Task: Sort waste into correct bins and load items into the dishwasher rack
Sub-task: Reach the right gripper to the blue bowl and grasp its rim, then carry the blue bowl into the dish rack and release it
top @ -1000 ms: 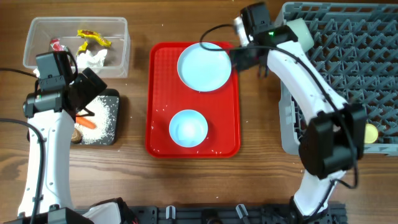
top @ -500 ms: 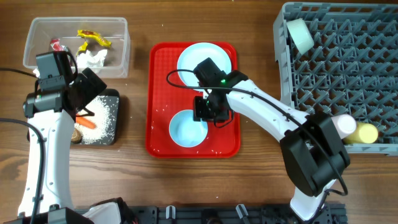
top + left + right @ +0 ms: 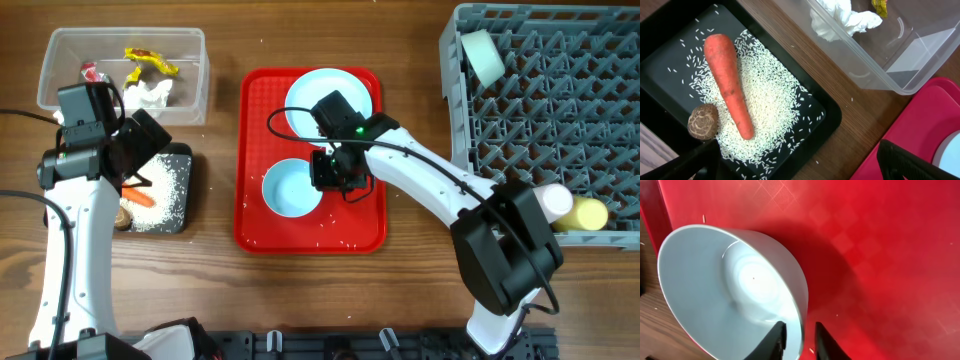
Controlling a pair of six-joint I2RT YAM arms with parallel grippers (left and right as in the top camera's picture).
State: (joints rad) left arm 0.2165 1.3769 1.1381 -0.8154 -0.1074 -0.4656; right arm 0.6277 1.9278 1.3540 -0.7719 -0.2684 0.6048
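From overhead I see a brown wood-grain table (image 3: 420,290) filling the frame, with a dark rail along the bottom edge. A flat red tray (image 3: 255,225) lies in the middle, a few pale grains scattered on it. On the tray, the light-blue plate (image 3: 305,100) sits toward the top and a light-blue bowl (image 3: 290,190) just below it. My right gripper (image 3: 800,337) is closing on that bowl: one finger inside the rim, one outside, the wall between them, and the bowl looks tipped. The grey dishwasher rack (image 3: 560,110) takes the upper right corner, with a yellow cup (image 3: 592,214) lying at its lower right edge.

At upper left the clear tub (image 3: 190,95) holds white tissue (image 3: 840,20), a yellow wrapper (image 3: 148,62) and a red wrapper (image 3: 90,72). Just below it, the black tray (image 3: 670,30) carries the carrot (image 3: 730,85), a bed of rice (image 3: 775,110) and the brown lump (image 3: 703,121) near the carrot's tip. My left gripper (image 3: 800,164) hangs above this tray, fingers spread wide, grasping nothing
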